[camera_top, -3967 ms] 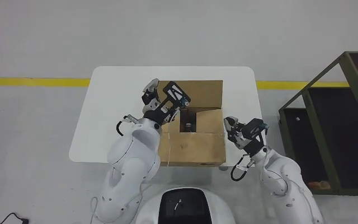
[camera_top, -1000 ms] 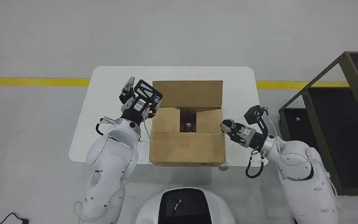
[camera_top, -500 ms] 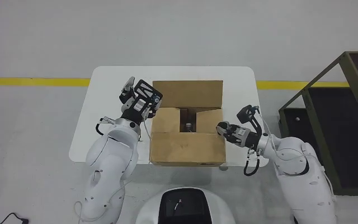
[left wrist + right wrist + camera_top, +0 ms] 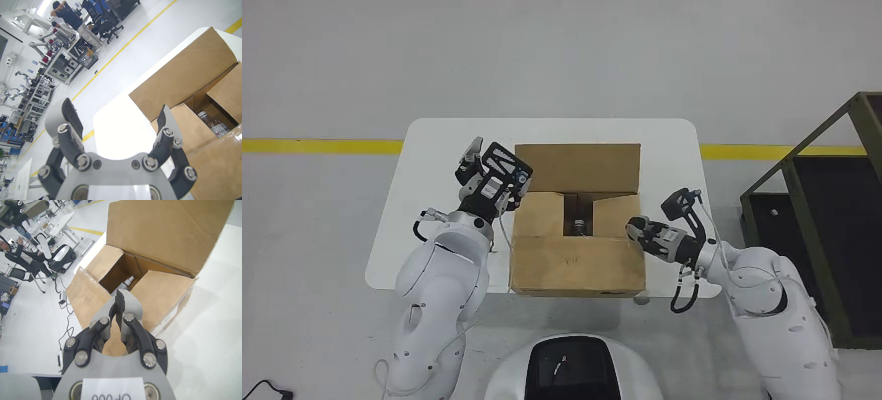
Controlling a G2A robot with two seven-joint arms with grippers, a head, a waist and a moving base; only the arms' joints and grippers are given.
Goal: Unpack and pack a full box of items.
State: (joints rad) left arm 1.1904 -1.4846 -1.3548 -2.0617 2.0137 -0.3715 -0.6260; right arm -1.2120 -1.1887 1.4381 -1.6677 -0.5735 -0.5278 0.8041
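Where the worktop (image 4: pixel 432 210) stretches toward its left edge, the left gripper (image 4: pixel 488 160) hangs above the white surface, just beside the far left corner of the cardboard box (image 4: pixel 577 262). In the left wrist view this gripper (image 4: pixel 115 108) has its jaws spread wide, the ribbed black pads (image 4: pixel 72 115) well apart with nothing between them.

The box stands at the middle of the worktop, against the near edge. It is plain brown corrugated card. Its long far flap (image 4: pixel 577 167) is thrown back toward the far edge. The two short side flaps are folded partly inward, and the near flap lies flat over the front half, with faint pen marks on it. The flaps leave a small dark opening between them. Down in it lies a clear bottle (image 4: pixel 580 222) with a white top and a label (image 4: pixel 213 123), its top toward the far side.

On the box's right side, the right gripper (image 4: pixel 636 227) sits low over the inward-folded right flap (image 4: pixel 160 291), tips pointing at the opening. Its jaws are pressed together (image 4: pixel 118 298), pad against pad, gripping nothing; whether the tips touch the card cannot be told.
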